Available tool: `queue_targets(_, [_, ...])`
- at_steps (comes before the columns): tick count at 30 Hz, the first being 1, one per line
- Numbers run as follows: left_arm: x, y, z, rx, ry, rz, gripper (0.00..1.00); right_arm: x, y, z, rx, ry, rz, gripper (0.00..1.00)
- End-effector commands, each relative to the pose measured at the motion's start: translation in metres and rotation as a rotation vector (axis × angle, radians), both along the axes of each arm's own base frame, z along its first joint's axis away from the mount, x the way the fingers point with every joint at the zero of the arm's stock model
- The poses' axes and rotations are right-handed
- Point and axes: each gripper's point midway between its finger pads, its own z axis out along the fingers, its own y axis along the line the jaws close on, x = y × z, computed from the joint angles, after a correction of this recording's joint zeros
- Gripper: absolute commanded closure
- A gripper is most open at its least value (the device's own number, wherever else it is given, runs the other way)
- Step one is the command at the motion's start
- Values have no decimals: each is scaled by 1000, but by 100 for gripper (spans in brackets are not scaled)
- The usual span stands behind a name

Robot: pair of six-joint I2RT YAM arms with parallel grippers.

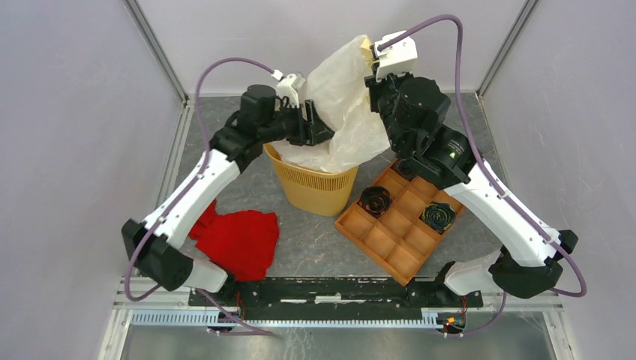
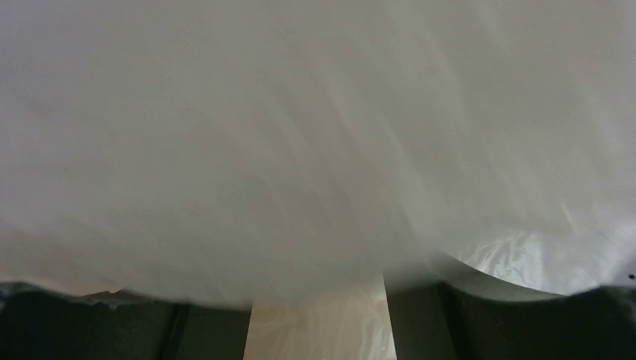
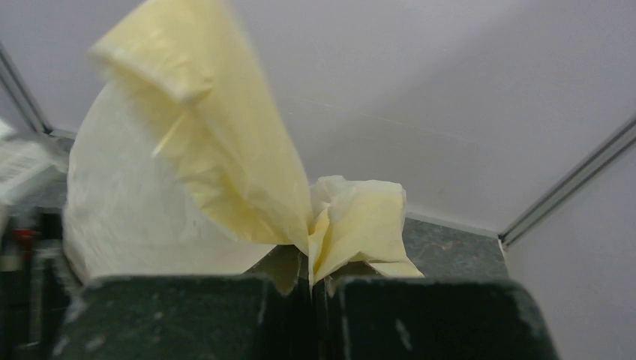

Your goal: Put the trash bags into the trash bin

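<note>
Top view: your right pincer [image 1: 370,54] holds the top edge of the trash bag [image 1: 341,105] high above the trash bin [image 1: 315,187]. That way the film hangs long and its lower end drapes into the bin's mouth. Your left pincer [image 1: 310,124] sits against the bag's left side just over the rim, probably to steer film down inside. The red cloth [image 1: 240,236] and tray [image 1: 394,225] lie on the tabletop [image 1: 315,251] beside the bin, not involved.

Left wrist view: blurred bag film fills nearly everything. A strip shows in the gap between the dark fingers [image 2: 97,326]. You cannot tell whether this pincer grips or only brushes it.

Right wrist view: the pincer is pressed together on a crumpled cream-yellow fold, a tight pinch since thin film slips. My read is that the bag is partly in, not seated.
</note>
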Motion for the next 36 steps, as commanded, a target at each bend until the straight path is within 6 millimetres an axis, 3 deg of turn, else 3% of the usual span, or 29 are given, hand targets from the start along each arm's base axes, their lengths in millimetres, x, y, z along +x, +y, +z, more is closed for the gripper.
queue_targets(1, [28,-10,-8,-105,81,116,35,-3,20,12,68,11,102,100])
queue_targets(4, [35,-18,-23,-108,130,106,37,-9,33,9,70,33,187,100])
queue_targets(8, [34,-17,-13,-108,82,96,33,-23,49,3,77,62,317,100])
queue_targets(12, [27,5,1,-29,-14,138,23,-29,54,-13,65,95,364,99])
queue_targets(18, [1,59,16,78,-128,279,1,-24,60,-35,-8,151,365,100])
queue_targets(25, [-2,101,35,92,-166,483,0,-26,108,-86,-24,334,516,100])
queue_targets(31, [9,86,53,-10,-165,475,0,-12,113,-118,-67,412,458,100])
queue_targets(36, [30,62,43,-58,-101,446,1,-18,108,-105,-25,382,468,100])
